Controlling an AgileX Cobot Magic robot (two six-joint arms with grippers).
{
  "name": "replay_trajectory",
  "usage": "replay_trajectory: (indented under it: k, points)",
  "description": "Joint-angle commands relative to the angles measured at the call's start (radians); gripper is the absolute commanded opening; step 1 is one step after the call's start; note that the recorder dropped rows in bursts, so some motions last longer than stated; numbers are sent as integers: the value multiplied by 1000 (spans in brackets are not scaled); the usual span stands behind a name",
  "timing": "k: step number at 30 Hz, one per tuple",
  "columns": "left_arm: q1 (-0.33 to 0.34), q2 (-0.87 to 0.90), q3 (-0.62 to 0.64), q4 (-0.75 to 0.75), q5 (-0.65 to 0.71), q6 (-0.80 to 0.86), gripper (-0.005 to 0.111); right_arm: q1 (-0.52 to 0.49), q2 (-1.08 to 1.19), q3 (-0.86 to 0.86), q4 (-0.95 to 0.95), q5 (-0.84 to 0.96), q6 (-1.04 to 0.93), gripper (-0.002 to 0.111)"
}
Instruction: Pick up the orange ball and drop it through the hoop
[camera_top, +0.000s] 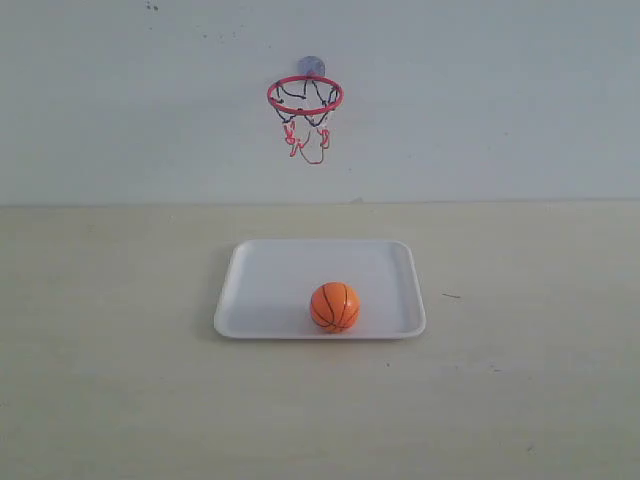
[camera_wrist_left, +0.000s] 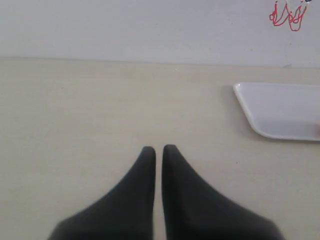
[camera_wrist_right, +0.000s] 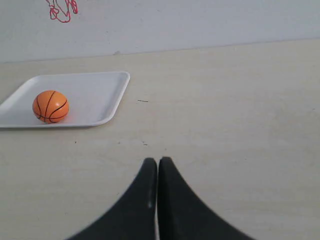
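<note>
1. The orange ball (camera_top: 334, 306) rests in the white tray (camera_top: 270, 275) in the exterior view. It is close to the tray's near rim and a little toward the right arm's side of its middle. The tray lies flat on the pale bench (camera_top: 120, 390). The hoop (camera_top: 305, 96) is fixed to the white wall (camera_top: 500, 100) behind the bench, well above the tray. Its red ring is level, its net (camera_top: 305, 135) dangles in black and red loops, and the suction-cup mount (camera_top: 311, 66) shows just behind the ring.

2. In the left wrist view, the left pincer (camera_wrist_left: 159, 148) is over bare bench. Its two black fingers are drawn together with only a thin slit between them, and nothing is held. A corner of the white tray (camera_wrist_left: 270, 107) lies ahead of this pincer, toward the other arm's side and well apart from the tips. Farther ahead on the wall are the lowest red strands of the hoop (camera_wrist_left: 287, 15).

3. In the right wrist view, the right pincer (camera_wrist_right: 157, 160) is likewise pressed together and empty over bare bench. The orange ball (camera_wrist_right: 50, 106) sits in the tray (camera_wrist_right: 100, 90) ahead of this pincer, toward the left arm's side and well apart from the tips. It lies near the tray rim that faces the pincer. Red strands of the hoop (camera_wrist_right: 62, 11) hang on the wall beyond.
</note>
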Motion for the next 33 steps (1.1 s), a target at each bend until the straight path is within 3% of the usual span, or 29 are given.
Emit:
replay_trajectory:
  k: [1, 20, 27, 28, 29, 33]
  points:
    - [1, -4, 3, -6, -1, -8, 4, 1, -4, 0, -1, -4, -2, 0]
    - [1, -4, 3, -6, -1, -8, 4, 1, -4, 0, -1, -72, -2, 0]
    - [1, -4, 3, -6, -1, -8, 4, 1, -4, 0, 5, -893, -4, 0]
    - [1, -4, 3, -6, -1, -8, 4, 1, -4, 0, 17, -943, -40, 0]
    - [1, -4, 3, -6, -1, -8, 4, 1, -1, -29, 50, -896, -95, 0]
    - [1, -4, 3, -6, -1, -8, 4, 1, 174, -235, 78, -386, -259, 0]
